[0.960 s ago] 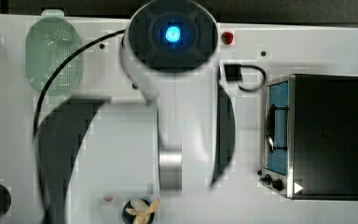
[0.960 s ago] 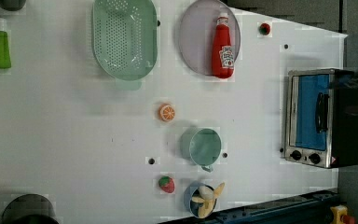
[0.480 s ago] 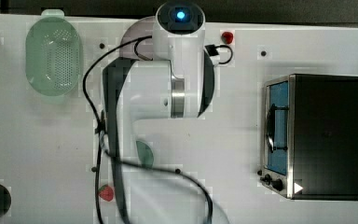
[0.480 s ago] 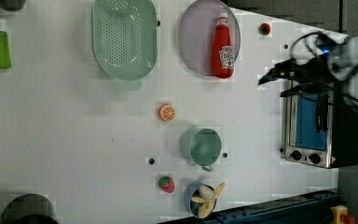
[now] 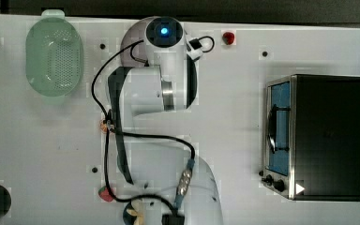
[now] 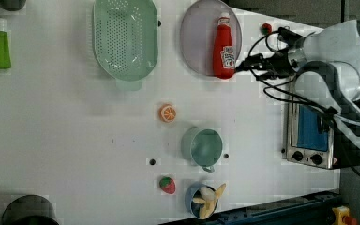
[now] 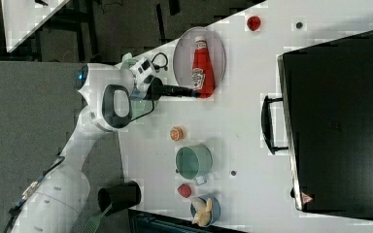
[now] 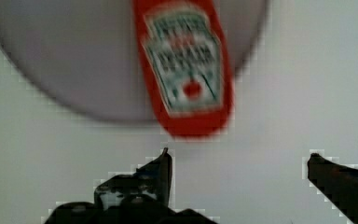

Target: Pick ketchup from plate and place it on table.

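On the white surface (image 6: 75,140), toward twelve o'clock in the left view, the pale pinkish-grey plate (image 6: 198,42) carries the ketchup (image 6: 224,47). The bottle lies flat along the plate's three-o'clock side, its whitish cap toward twelve and its red base overhanging the rim toward six. In the right view the same plate (image 7: 184,58) sits near twelve o'clock with the ketchup (image 7: 200,60) lying on it, cap toward twelve.

At three o'clock from the bottle's base in the left view, the pincer (image 6: 242,65) stands with its jaws wide apart and nothing between them. It is just beside the bottle, and I cannot tell whether it touches. In the right view the pincer (image 7: 190,91) reaches in from nine o'clock, its dark tips near the bottle's base. The wrist view shows two dark fingers (image 8: 161,170) spread far apart, with the bottle's base and its white label ahead of them and bare surface in the gap.

Elsewhere in the left view, a pale-green strainer (image 6: 125,40) lies at nine o'clock from the plate. An orange slice (image 6: 167,113) and a green cup (image 6: 202,146) sit near the middle. A strawberry (image 6: 167,184) and a bowl with a banana (image 6: 204,201) sit toward six. A toaster oven (image 6: 309,136) stands at three.
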### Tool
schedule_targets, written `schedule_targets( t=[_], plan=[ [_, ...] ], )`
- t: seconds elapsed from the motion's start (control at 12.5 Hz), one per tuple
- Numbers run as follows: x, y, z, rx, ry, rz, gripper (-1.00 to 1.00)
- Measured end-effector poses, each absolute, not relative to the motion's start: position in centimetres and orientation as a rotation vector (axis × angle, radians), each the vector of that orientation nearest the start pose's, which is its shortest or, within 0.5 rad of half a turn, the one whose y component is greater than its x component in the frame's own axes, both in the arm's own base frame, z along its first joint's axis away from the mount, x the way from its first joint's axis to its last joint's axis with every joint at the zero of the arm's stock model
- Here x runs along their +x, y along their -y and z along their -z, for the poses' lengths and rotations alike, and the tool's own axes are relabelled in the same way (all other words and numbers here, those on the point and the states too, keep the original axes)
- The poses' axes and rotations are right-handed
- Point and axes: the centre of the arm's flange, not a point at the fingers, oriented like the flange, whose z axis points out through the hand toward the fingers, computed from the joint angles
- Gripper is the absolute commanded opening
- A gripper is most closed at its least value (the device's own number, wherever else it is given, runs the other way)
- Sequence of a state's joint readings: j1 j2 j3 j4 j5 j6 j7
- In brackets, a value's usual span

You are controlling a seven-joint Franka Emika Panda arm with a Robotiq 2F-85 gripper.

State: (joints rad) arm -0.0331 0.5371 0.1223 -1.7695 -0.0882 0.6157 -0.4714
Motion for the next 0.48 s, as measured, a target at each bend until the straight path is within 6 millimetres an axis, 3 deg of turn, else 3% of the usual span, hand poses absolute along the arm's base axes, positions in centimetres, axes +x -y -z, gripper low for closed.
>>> schedule_targets(
  t=[0.16, 0.48],
  plan=[
    [66.0, -5.9, -23.4, -3.152, -0.202, -0.065, 1.0],
    [66.3, -7.7, -18.6, -3.157, -0.059, 0.023, 1.0]
  ],
)
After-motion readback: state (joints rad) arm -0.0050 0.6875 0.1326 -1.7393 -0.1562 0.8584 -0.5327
